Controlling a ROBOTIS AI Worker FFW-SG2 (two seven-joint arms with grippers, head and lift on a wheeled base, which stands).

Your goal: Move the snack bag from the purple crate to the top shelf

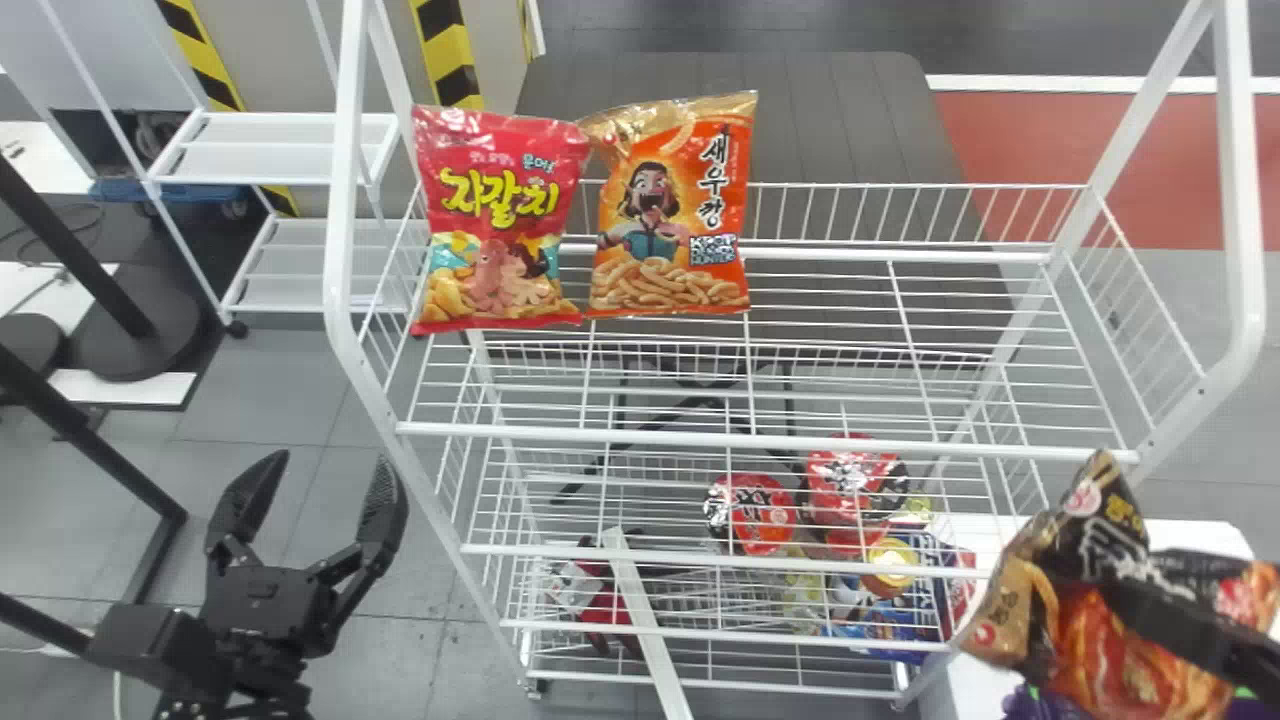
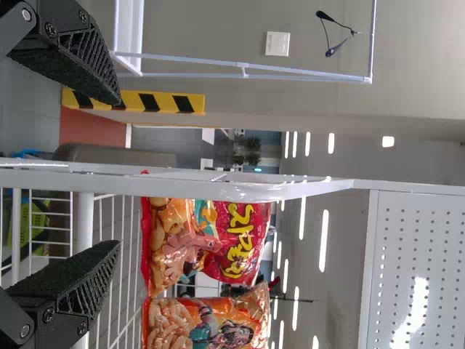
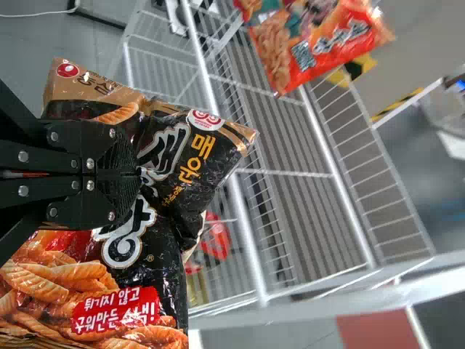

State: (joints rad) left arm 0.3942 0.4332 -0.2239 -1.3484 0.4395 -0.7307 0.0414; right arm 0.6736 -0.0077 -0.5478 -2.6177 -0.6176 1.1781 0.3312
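black bag: it was in the right gripper, in the air by the rack's front right corner, not on the top shelf. its tan and black end pointed up, and its snack picture was on the lower part.

right gripper: its two fingers were clamped together on the black bag, pinching a fold of the wrapper. the right wrist view showed the bag puffed out on both sides of the pinch.

left gripper: it was outside the rack, by the left side, with nothing between its fingers. they stood wide apart; in the left wrist view, the gripper had its tips well away from each other.

top shelf: a red bag and an orange bag stood side by side at its left end, faces forward, their edges meeting. the red one was farther left.

purple crate: it was at the bottom right of the head view, partly hidden by the black bag.

white table: it was right of the rack, behind the black bag in the head view.

lower shelves: red cups and other packs showed through the wires.
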